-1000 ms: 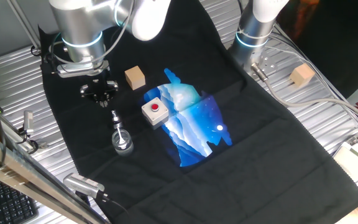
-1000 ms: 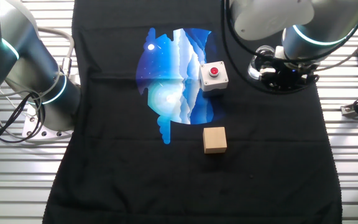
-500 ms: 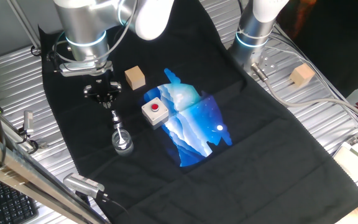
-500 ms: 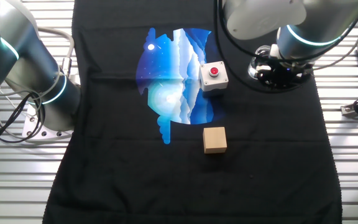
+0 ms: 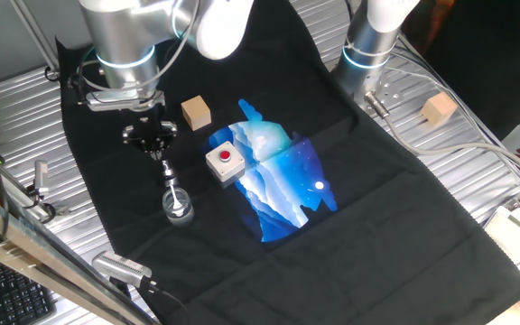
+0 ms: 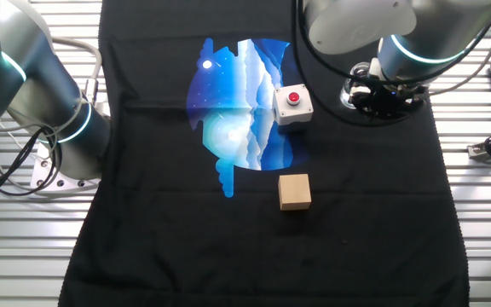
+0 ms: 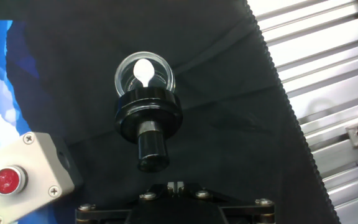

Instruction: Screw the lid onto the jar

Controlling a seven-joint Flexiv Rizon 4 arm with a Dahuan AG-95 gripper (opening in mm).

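Observation:
The clear jar [image 7: 143, 73] stands upright on the black cloth, open, with a white glint inside. It also shows in one fixed view [image 5: 178, 205]. The black lid [image 7: 148, 116] hangs just above the jar's near rim and partly overlaps it in the hand view. It looks slightly off centre from the jar. My gripper [image 7: 152, 149] reaches down as a narrow black stem and is shut on the lid's top. In one fixed view the gripper [image 5: 163, 170] is directly above the jar. In the other fixed view the hand [image 6: 384, 94] hides most of the jar and the lid.
A white box with a red button [image 5: 225, 163] [image 7: 17, 180] sits close to the right of the jar. A tan wooden cube [image 5: 196, 113] lies behind. A blue patterned patch [image 5: 278, 181] is on the cloth. Ribbed metal table [image 7: 328, 93] borders the cloth edge.
The hand has shifted slightly toward the button box over the past second. It has hardly moved in the last half second. The jar has stayed in place.

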